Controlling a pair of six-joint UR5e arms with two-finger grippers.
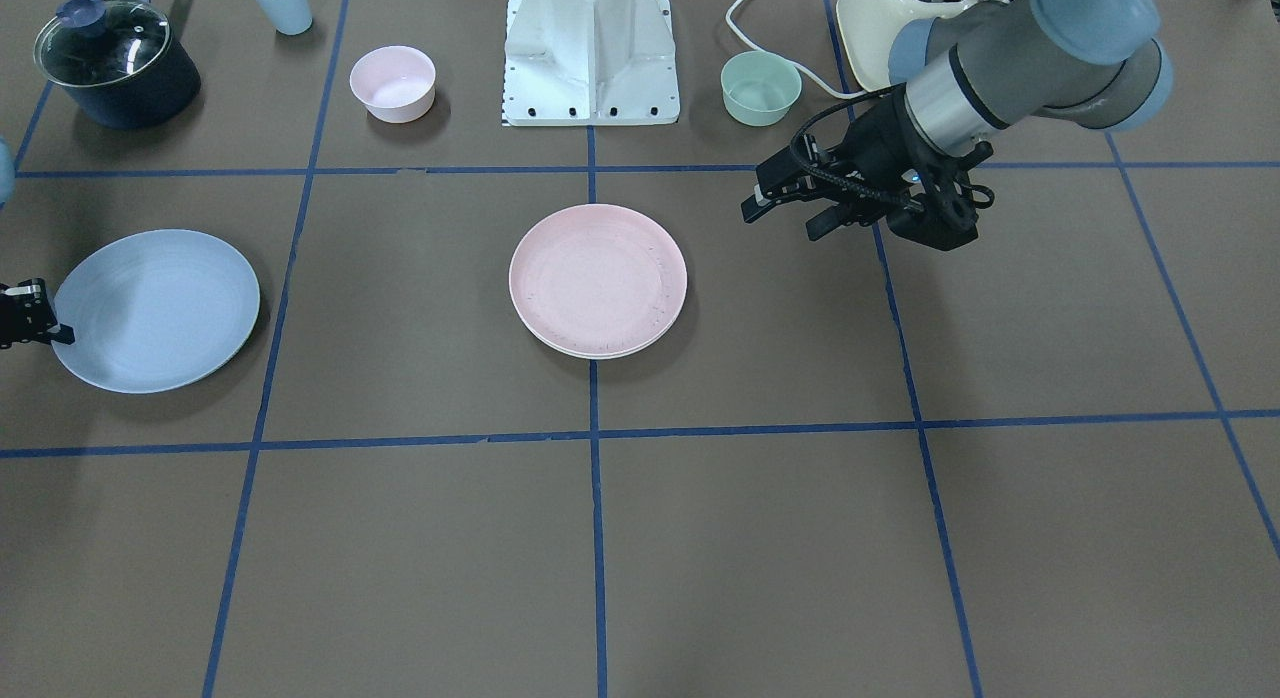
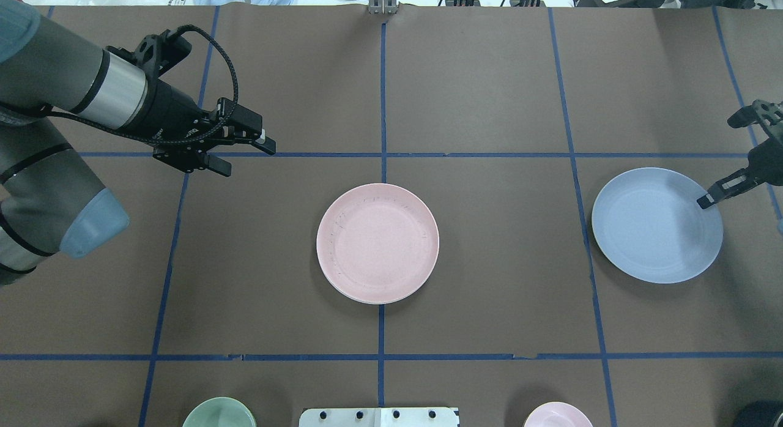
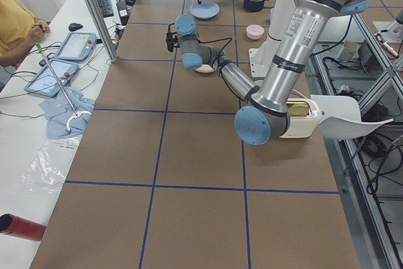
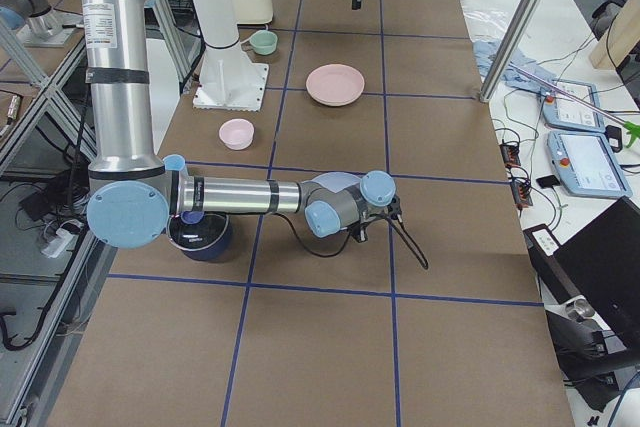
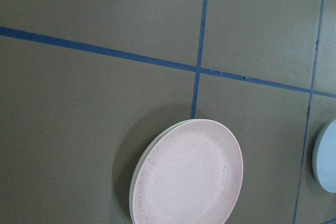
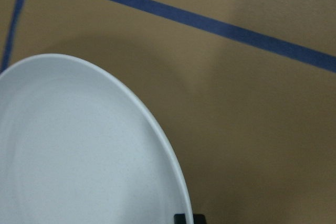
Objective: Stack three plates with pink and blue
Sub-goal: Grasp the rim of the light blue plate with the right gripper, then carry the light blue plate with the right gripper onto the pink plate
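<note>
Front-facing view: we see the right gripper point(image 1: 30, 316) cut off at the left edge, clamped on the blue plate point(image 1: 155, 310) by its rim. Overhead: the left gripper point(image 2: 243, 158) hangs open, upper left; the pink plate point(image 2: 377, 242) sits centre. Left wrist: beneath it, only a sliver of cream plate point(image 5: 134, 192) shows.

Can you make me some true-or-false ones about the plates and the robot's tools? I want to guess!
1. The pink plate lies on top of a white plate. True.
2. The blue plate is already on the stack. False: it sits by itself, off to the robot's right.
3. The left tool is holding the pink plate. False: it hangs open and empty, away from that plate.
4. The right tool is at the blue plate's rim. True.
</note>
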